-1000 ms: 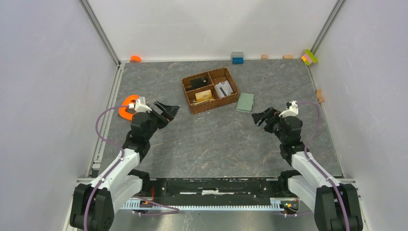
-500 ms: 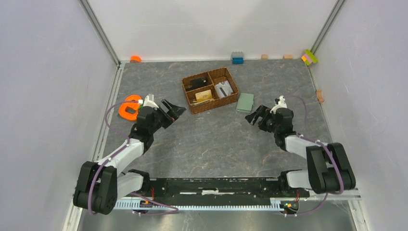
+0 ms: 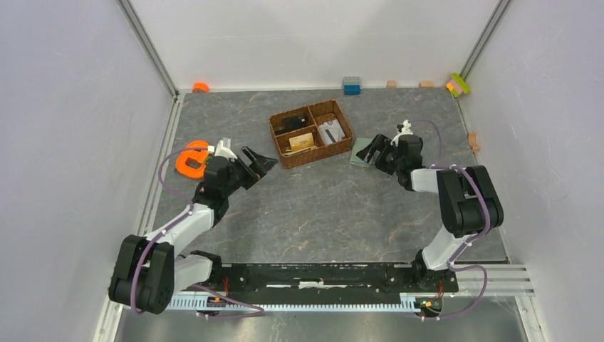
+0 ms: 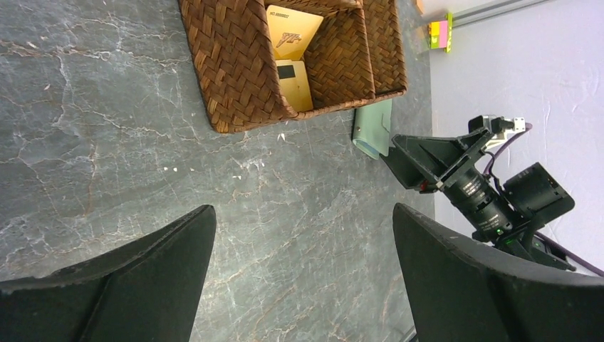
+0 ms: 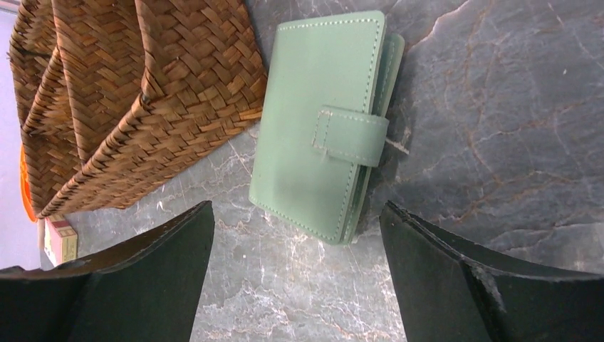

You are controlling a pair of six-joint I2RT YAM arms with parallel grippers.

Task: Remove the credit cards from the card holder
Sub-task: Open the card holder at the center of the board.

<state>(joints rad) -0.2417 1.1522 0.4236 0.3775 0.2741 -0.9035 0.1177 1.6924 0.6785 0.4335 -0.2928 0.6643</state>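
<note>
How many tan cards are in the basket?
2, in one compartment of the brown wicker basket: a tan printed card at the far end, a tan card with a black square nearer. More may be hidden.

card holder (image 5: 320, 128) strapped shut, contents hidden; basket (image 5: 142, 92) cut off at view's edge

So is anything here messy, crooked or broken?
Nothing is broken or spilled. The flat sage-green wallet lies shut, strap fastened, on the grey stone table beside the brown wicker divided basket. The only slightly odd thing: a tan card inside the basket seems to lean against a wall instead of lying flat.
</note>
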